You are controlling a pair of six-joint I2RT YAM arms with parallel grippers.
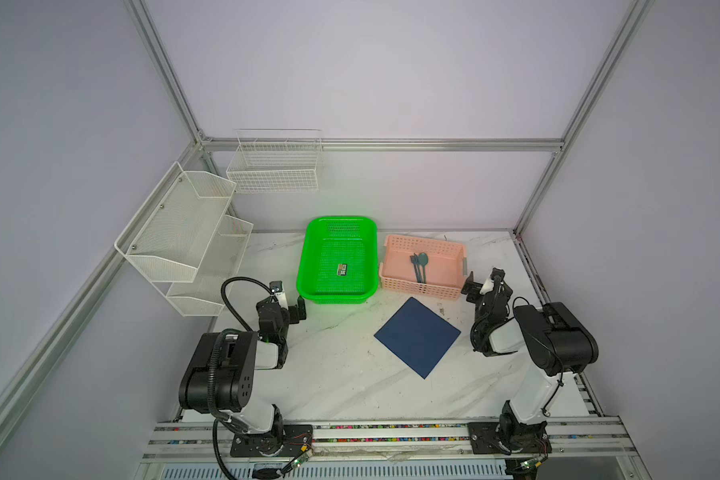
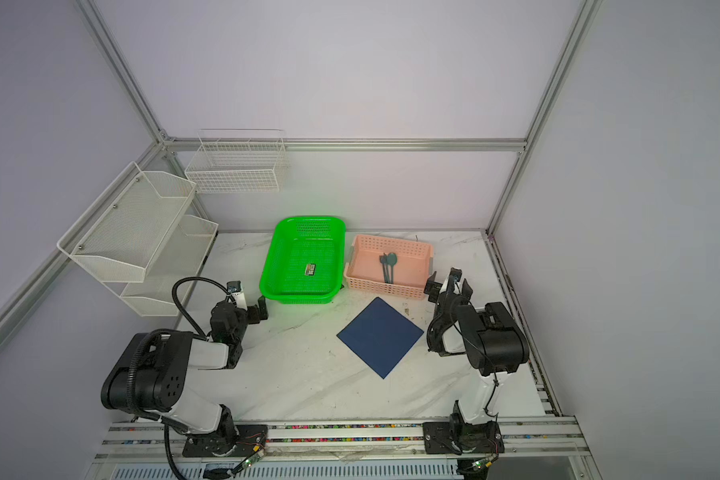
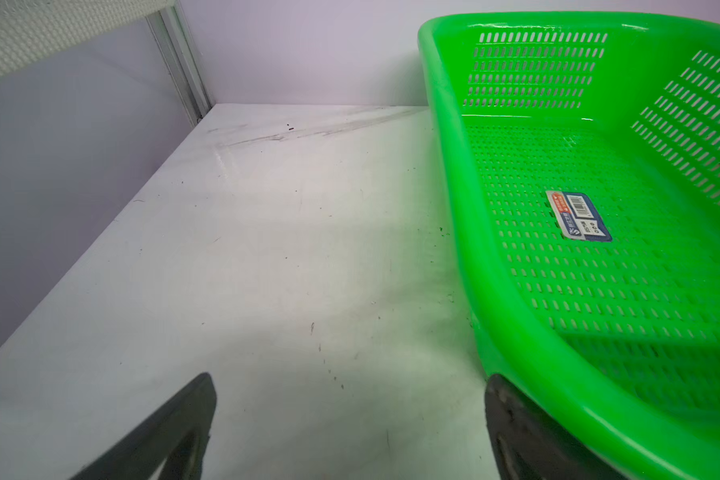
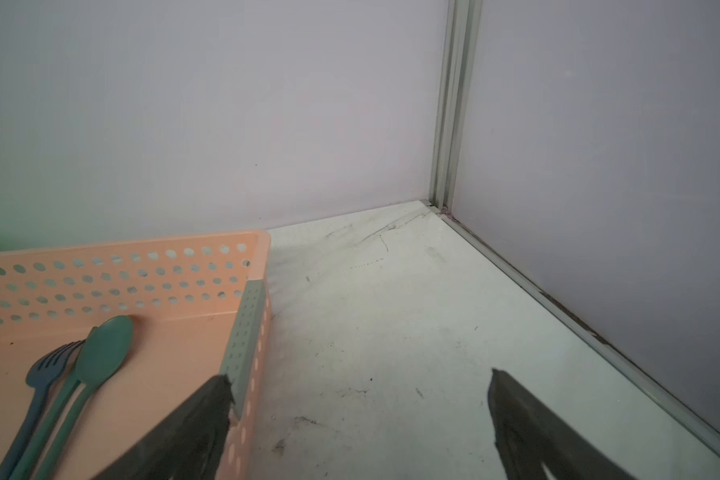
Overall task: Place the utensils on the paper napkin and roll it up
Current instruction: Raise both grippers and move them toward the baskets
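Note:
The utensils (image 1: 420,268) (image 2: 388,268), a teal spoon (image 4: 100,357) and a dark blue fork (image 4: 44,370) among them, lie together inside a pink basket (image 1: 420,286) at the back right. The paper napkin (image 1: 417,336) (image 2: 380,336) is spread flat on the marble table as a navy diamond, in front of that basket. My right gripper (image 1: 488,289) (image 4: 358,376) is open and empty just beside the pink basket's right end. My left gripper (image 1: 289,305) (image 3: 350,380) is open and empty over bare table at the green basket's near left corner.
A green basket (image 1: 341,227) (image 3: 445,137) stands left of the pink one, with a small printed card (image 1: 341,269) on its floor. White mesh shelves (image 1: 184,232) hang on the left wall and a wire basket (image 1: 275,166) on the back wall. Enclosure walls close in behind and on both sides.

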